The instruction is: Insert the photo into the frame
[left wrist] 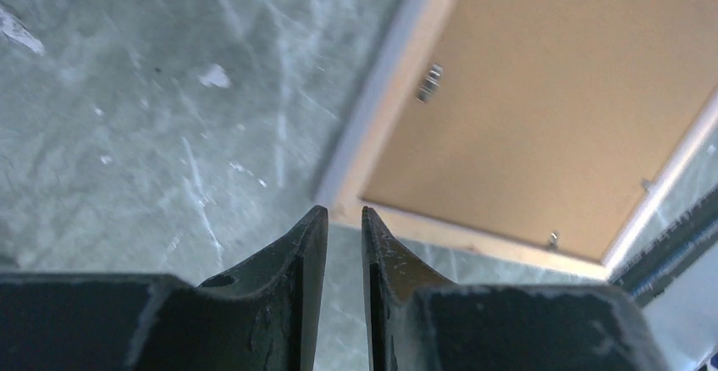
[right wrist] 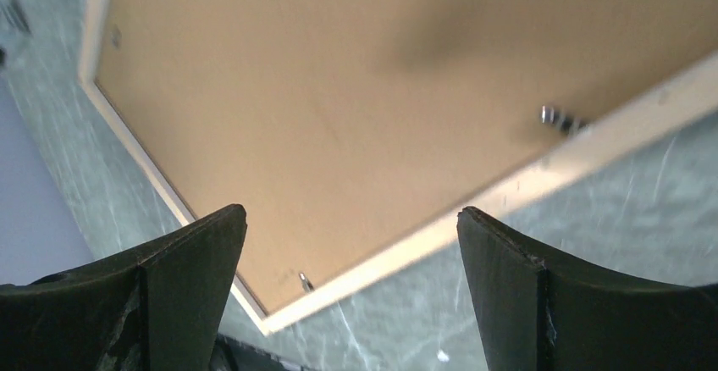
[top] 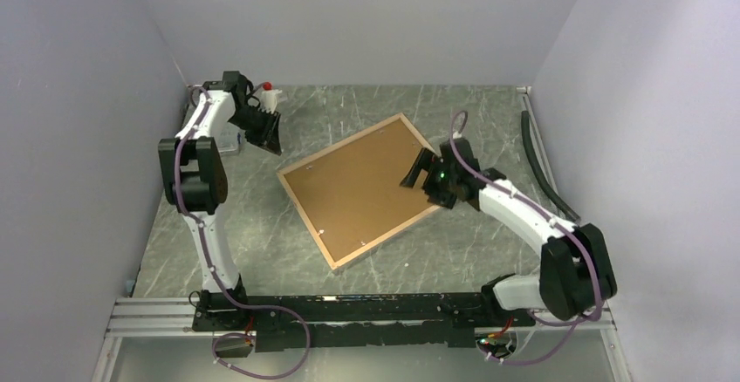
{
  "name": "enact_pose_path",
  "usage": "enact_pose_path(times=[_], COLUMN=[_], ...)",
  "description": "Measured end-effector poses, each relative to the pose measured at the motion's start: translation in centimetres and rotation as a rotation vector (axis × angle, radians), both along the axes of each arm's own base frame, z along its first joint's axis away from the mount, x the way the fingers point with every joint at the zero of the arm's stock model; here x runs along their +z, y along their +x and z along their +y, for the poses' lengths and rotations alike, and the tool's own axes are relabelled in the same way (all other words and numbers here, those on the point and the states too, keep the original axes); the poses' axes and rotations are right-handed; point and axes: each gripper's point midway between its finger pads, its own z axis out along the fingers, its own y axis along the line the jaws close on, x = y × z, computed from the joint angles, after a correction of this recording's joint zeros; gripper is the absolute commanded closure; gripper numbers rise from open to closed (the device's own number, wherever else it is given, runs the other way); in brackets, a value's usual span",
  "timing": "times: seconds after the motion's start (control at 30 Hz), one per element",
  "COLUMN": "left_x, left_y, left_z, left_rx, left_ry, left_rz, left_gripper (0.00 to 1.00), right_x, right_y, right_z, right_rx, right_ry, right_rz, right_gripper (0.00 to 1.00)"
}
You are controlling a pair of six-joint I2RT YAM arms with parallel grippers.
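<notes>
The frame (top: 307,219) lies face down and skewed in the middle of the table, its light wood back up. The brown backing board (top: 358,186) with small metal clips (left wrist: 429,82) sits inside it. The photo is not in view. My left gripper (top: 269,145) hovers off the frame's far left corner (left wrist: 377,125). In the left wrist view its jaws (left wrist: 345,212) are almost together and hold nothing. My right gripper (top: 417,171) is wide open above the frame's right side. In the right wrist view (right wrist: 351,214) it is empty over the board (right wrist: 339,91) and wood border (right wrist: 508,193).
A white and red fitting sits at the back left on the left arm. A black strip (top: 537,160) runs along the right wall. The arms' mounting rail (top: 349,308) lines the near edge. Grey walls close in three sides.
</notes>
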Motion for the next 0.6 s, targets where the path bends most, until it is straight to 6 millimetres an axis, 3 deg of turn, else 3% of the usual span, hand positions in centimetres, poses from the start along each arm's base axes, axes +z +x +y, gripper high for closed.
enact_pose_path(times=[0.13,0.27,0.43,0.6], left_x=[-4.2,-6.9,-7.4,-8.0], left_y=[1.7,2.3,2.0,0.0], left_z=[0.5,0.1,-0.8,-1.6], left_rx=[0.08,0.13,0.134,0.105], left_ry=[-0.005,-0.019,-0.075,-0.126], left_rz=[0.067,0.118,0.141,0.18], left_gripper=[0.73,0.74,0.75,0.76], right_x=[-2.6,-4.3,-4.6,-5.9], right_y=[-4.7,-7.5,-7.5,-6.3], right_z=[0.8,1.1,1.8,1.9], right_rx=[0.01,0.002,0.005,0.006], right_ry=[0.043,0.072,0.098,0.074], right_rz=[0.089,0.156,0.165,0.182], right_gripper=[0.0,0.0,0.0,0.0])
